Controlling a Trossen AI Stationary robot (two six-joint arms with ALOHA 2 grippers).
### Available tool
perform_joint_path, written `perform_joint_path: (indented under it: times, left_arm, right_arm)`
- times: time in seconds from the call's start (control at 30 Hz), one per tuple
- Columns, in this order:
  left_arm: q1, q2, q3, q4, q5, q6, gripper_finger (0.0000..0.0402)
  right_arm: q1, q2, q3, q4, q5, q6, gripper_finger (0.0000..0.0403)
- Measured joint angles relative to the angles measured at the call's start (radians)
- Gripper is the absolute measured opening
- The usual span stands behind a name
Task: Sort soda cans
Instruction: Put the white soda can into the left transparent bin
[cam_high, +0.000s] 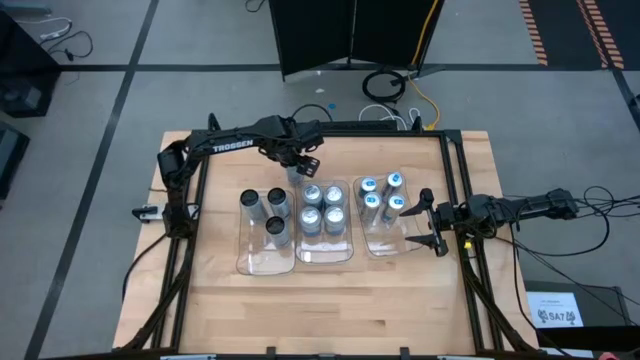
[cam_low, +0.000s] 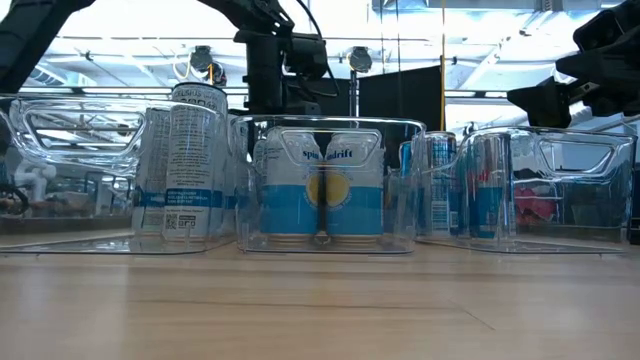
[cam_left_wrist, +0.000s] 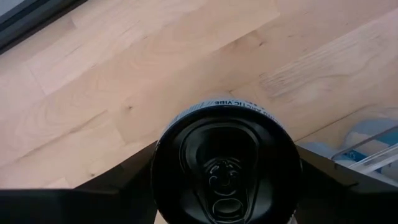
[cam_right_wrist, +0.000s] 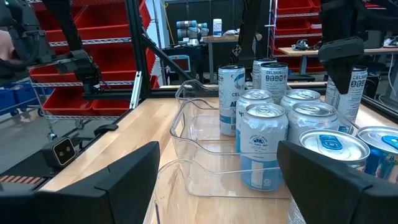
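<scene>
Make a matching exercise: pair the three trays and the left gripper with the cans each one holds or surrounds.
Column one:
1. left tray
2. middle tray
3. right tray
4. left gripper

Column two:
a. blue-topped cans
b. lone dark-topped can, outside the trays
c. silver-topped cans
d. three dark-topped cans

Pairs: 1-d, 2-c, 3-a, 4-b.

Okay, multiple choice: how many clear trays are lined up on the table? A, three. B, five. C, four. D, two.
A: the high view shows three clear trays side by side, the left tray with dark-topped cans, the middle tray with silver-topped cans and the right tray with blue-topped cans.
</scene>
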Motion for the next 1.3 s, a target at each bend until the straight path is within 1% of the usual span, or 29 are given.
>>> perform_joint_path:
  times: [0.17, 0.37, 0.43, 0.53, 0.7, 0.83, 1.07, 1.2, 1.3]
  left_arm:
    - [0.0, -0.018, 0.0, -0.001, 0.0, 0.003, 0.0283]
    - [0.0, -0.092, 0.0, -0.007, 0.0, 0.0, 0.0283]
    - [0.0, -0.135, 0.0, -0.007, -0.007, -0.009, 0.0283]
    - [0.0, -0.217, 0.0, -0.018, -0.047, -0.051, 0.0283]
    - [-0.03, -0.374, 0.0, -0.089, -0.083, -0.074, 0.0283]
    - [-0.108, -0.498, 0.0, -0.188, -0.106, -0.12, 0.0283]
    - [-0.311, -0.673, 0.0, -0.293, -0.151, -0.274, 0.0283]
    - [-0.443, -0.725, 0.0, -0.337, -0.152, -0.379, 0.0283]
    - [-0.553, -0.724, 0.0, -0.385, -0.137, -0.453, 0.0283]
  right_arm:
    - [0.0, 0.0, 0.0, 0.0, 0.0, 0.0, 0.0318]
    - [0.0, 0.0, 0.0, 0.0, 0.0, 0.0, 0.0318]
    - [0.0, 0.0, 0.0, 0.0, 0.0, 0.0, 0.0318]
    - [0.0, 0.0, 0.0, 0.0, 0.0, 0.0, 0.0318]
    - [0.0, 0.0, 0.0, 0.0, 0.0, 0.0, 0.0318]
    - [0.0, 0.0, 0.0, 0.0, 0.0, 0.0, 0.0318]
    - [0.0, 0.0, 0.0, 0.0, 0.0, 0.0, 0.0318]
    - [0.0, 0.0, 0.0, 0.0, 0.0, 0.0, 0.0318]
    - [0.0, 0.0, 0.0, 0.0, 0.0, 0.0, 0.0318]
